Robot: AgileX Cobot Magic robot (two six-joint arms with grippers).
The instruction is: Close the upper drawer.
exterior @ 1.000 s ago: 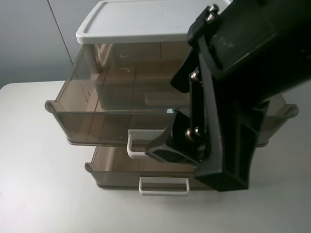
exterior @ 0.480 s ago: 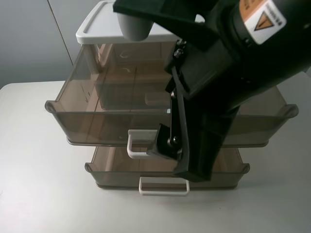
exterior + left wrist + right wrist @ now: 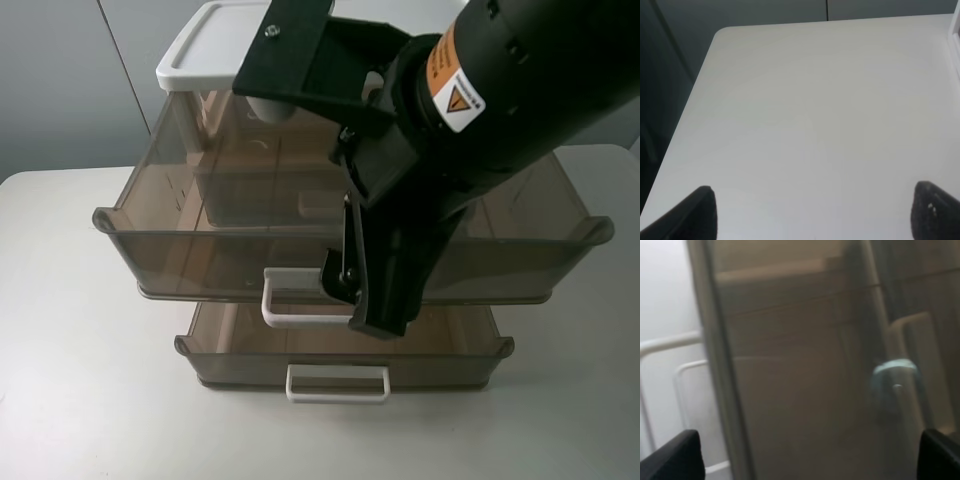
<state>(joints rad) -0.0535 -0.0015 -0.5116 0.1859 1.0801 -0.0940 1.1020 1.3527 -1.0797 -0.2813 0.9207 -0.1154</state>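
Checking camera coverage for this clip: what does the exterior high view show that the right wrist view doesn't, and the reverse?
Only exterior high: the cabinet's white top, a lower drawer also pulled out, the table, and the right arm above the upper drawer.

Only right wrist: both fingertips of the right hand, wide apart, with the drawer's front rim running between them, close and blurred.

Both: the open upper drawer and its white loop handle.
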